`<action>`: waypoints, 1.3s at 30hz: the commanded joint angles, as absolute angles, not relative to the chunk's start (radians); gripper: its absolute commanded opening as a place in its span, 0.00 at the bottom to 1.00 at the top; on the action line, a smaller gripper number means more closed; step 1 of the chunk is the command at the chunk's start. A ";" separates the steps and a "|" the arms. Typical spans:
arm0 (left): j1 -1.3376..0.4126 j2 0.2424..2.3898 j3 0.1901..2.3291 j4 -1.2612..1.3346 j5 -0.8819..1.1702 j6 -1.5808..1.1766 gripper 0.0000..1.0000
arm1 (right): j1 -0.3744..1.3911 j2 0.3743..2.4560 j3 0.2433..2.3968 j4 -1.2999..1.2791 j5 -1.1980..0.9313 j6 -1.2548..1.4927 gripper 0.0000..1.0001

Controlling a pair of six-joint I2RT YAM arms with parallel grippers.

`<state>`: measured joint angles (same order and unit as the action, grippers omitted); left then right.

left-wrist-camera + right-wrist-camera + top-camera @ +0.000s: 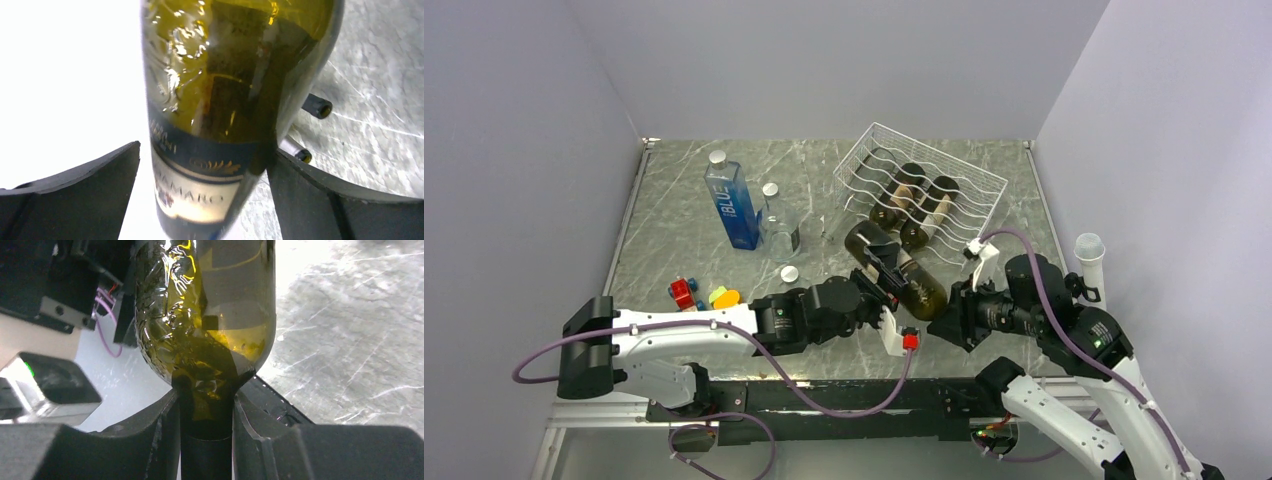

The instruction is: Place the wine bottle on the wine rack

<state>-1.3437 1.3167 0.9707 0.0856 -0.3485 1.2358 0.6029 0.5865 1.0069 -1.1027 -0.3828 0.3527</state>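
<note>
Top external view puts me about halfway: right gripper [206, 407] clenched on the neck of the wine bottle [902, 268], left gripper [200, 170] gaping loose around its body, bottle just in front of the wine rack [874, 150], not yet in a groove.

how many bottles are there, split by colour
dark wine bottles: 3, one in the right gripper, two on the wine rack
blue bottle: 1
clear bottles: 2
total: 6
</note>
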 commanded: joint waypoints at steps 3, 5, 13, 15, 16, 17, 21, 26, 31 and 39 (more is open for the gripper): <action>-1.351 1.260 0.946 0.272 -0.365 1.218 0.99 | 0.598 0.562 1.083 -0.985 -0.181 0.435 0.00; -1.351 1.255 0.932 0.267 -0.366 1.214 0.99 | 0.598 0.558 1.092 -0.983 -0.135 0.451 0.00; -1.351 1.153 0.896 0.240 -0.234 1.073 0.99 | 0.597 0.564 1.084 -0.916 -0.030 0.521 0.00; -1.351 1.114 0.885 0.250 -0.186 0.978 0.99 | 0.597 0.584 1.064 -0.897 -0.037 0.526 0.00; -1.351 1.094 0.884 0.252 -0.156 0.891 0.99 | 0.598 0.594 1.049 -0.880 -0.051 0.529 0.00; -1.351 1.075 0.905 0.225 -0.120 0.803 0.99 | 0.598 0.601 1.032 -0.862 -0.061 0.536 0.00; -1.351 0.997 0.955 0.163 -0.029 0.408 0.99 | 0.599 0.636 0.963 -0.806 -0.096 0.558 0.00; -1.351 0.928 0.989 0.132 -0.151 -0.083 0.99 | 0.628 0.653 0.885 -0.772 -0.027 0.590 0.00; -1.351 0.871 0.881 0.251 -0.263 -0.261 0.99 | 0.650 0.642 0.876 -0.843 0.227 0.639 0.00; -1.351 0.923 0.953 0.075 -0.473 -0.335 0.99 | 0.650 0.643 0.859 -0.894 0.284 0.640 0.00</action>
